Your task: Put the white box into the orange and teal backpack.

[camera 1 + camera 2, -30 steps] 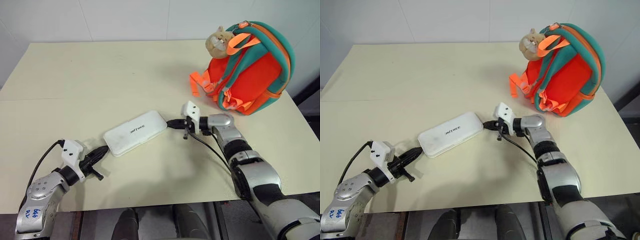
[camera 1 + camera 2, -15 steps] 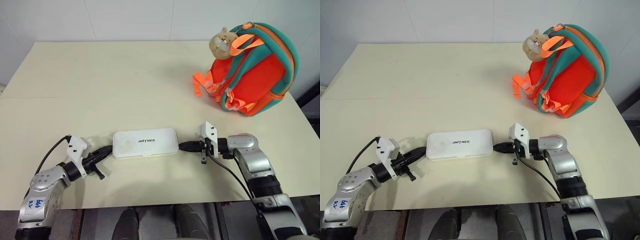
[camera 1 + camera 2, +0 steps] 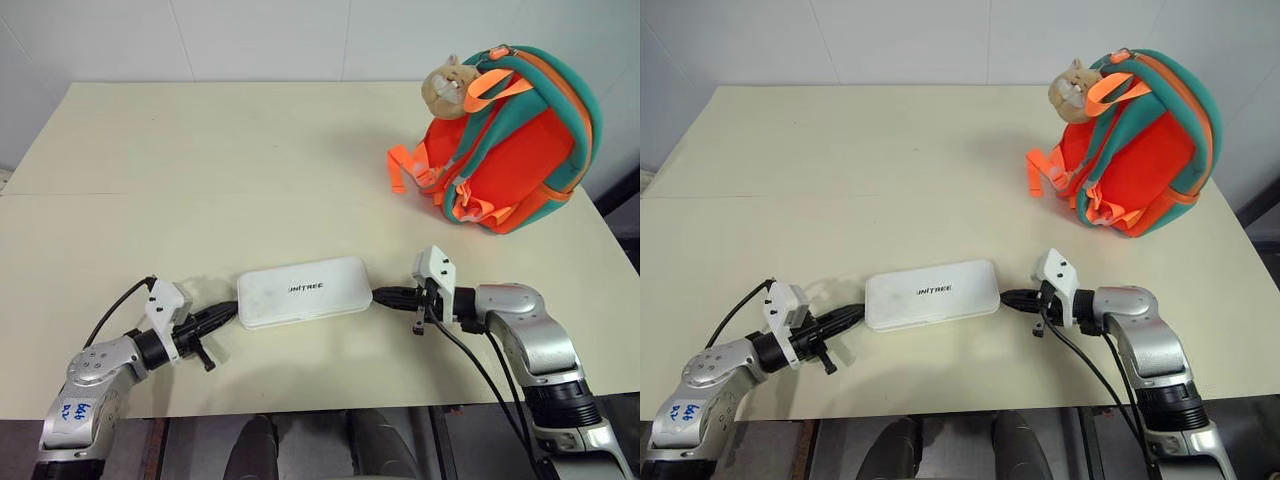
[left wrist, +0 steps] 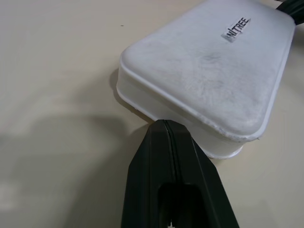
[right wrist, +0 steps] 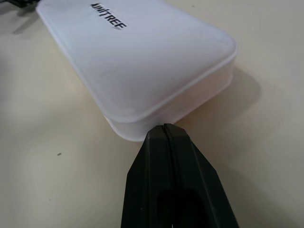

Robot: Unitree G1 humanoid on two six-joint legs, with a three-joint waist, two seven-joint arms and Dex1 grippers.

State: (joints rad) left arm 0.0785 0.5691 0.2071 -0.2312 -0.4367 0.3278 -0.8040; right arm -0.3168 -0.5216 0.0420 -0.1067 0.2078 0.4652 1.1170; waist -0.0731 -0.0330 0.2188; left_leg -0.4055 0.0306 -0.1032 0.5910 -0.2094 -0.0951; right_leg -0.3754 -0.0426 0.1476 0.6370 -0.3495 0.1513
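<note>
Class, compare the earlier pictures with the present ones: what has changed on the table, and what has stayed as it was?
The white box swung from slanted to nearly level and slid nearer the front edge, pushed by the right gripper, which drew back with it. The left gripper stayed shut at the box's other end. Nothing was grasped. The orange and teal backpack kept its place.

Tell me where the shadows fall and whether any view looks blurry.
Left eye view: soft shadow under the white box and beside the orange and teal backpack. Left wrist view: broad shadow on the table, the box's far end slightly soft. Right wrist view: the box's lettering blurs.
</note>
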